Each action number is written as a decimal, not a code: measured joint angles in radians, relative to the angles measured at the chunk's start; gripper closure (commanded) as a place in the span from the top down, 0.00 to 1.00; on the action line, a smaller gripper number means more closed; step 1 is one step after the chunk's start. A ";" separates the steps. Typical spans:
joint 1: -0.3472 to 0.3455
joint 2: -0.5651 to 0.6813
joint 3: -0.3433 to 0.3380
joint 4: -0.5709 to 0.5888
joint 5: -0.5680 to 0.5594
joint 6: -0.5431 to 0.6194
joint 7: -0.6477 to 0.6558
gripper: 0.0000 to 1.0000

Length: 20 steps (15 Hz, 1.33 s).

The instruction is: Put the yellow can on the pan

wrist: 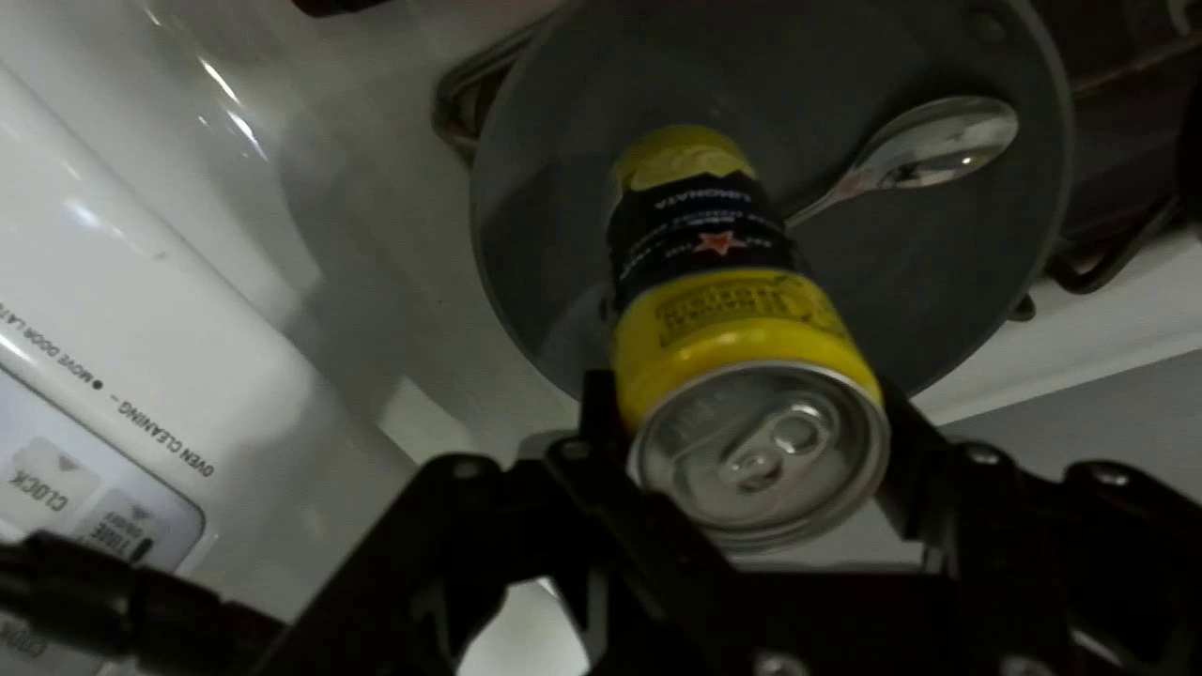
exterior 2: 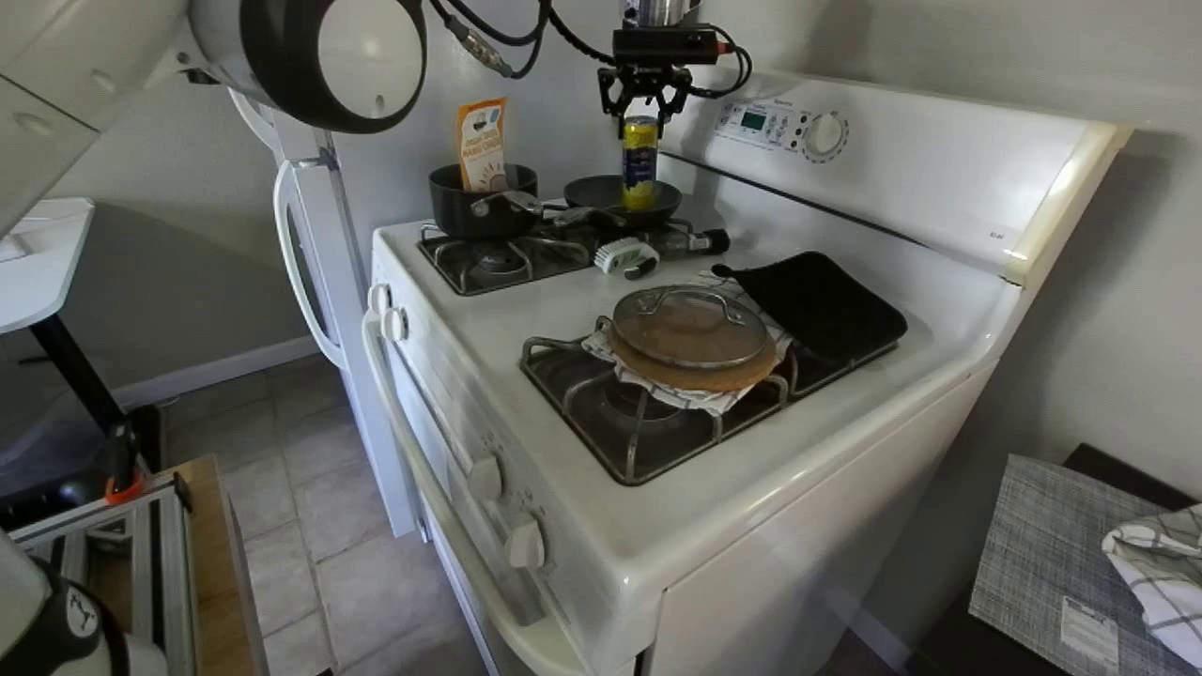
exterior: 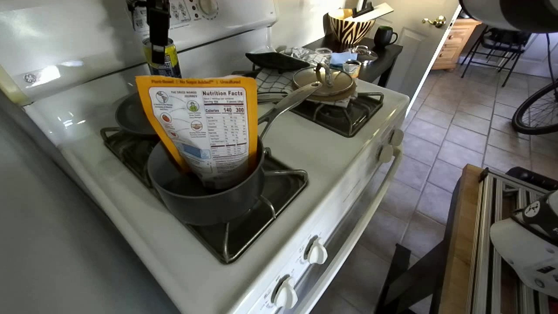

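Note:
The yellow can (exterior 2: 639, 174), yellow with a dark blue band, is upright over the inside of the round grey pan (exterior 2: 590, 192) on the rear burner. My gripper (exterior 2: 641, 131) comes from above with a finger on each side of the can's top, apparently shut on it. In the wrist view both fingers (wrist: 747, 394) touch the can (wrist: 718, 282), above the pan (wrist: 892, 66). In an exterior view the pouch hides the can's base (exterior: 173, 54) and part of the pan (exterior: 133, 115); the gripper (exterior: 159, 54) overlaps the can. I cannot tell whether the base touches the pan.
A spoon (wrist: 925, 155) lies in the pan beside the can. An orange pouch (exterior: 207, 131) stands in a dark pot (exterior: 205, 205) in front. The stove's control panel (exterior 2: 920, 178) rises behind. A brush (exterior 2: 627, 255), lidded pan (exterior 2: 690, 329) and black mat (exterior 2: 812, 305) lie nearby.

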State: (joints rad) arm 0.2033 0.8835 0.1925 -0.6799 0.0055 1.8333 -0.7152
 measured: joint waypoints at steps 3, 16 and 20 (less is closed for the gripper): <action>0.002 0.004 0.000 0.000 0.000 0.000 0.000 0.38; 0.009 0.018 0.000 0.001 0.000 0.000 0.000 0.38; 0.011 0.018 0.000 0.001 0.000 0.000 0.000 0.90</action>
State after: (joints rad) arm 0.2148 0.9015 0.1926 -0.6791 0.0056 1.8333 -0.7152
